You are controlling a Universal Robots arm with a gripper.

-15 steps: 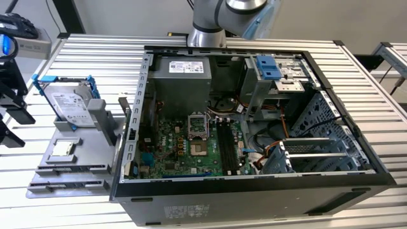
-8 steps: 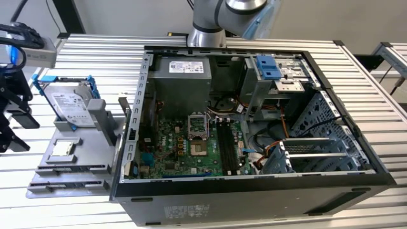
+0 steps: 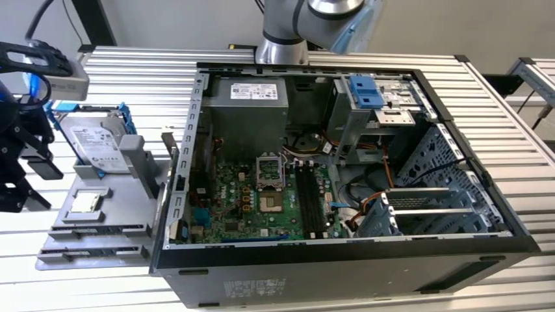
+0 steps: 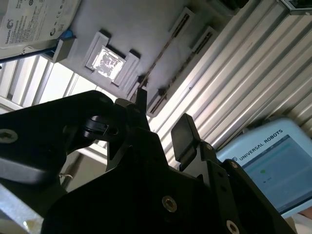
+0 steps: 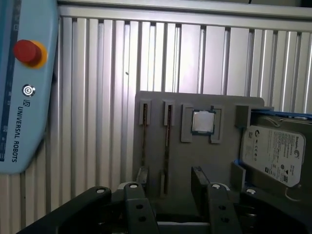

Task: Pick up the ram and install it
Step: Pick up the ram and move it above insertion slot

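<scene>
Hovers over the gray tray (image 5: 190, 153) with tool (image 5: 169, 187) spread and empty; best to centre on the ram (image 5: 168, 129) standing edge-up in the tray's narrow slot, keep pads parallel to its flat faces, pinch mid-length, avoid twisting.

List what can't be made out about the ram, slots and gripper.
Ram: edge-on in the tray, first wrist view; its faces are hidden.
Motherboard slots: exterior view, latches too small to judge.
Gripper: cut off by the exterior view's left edge.
</scene>
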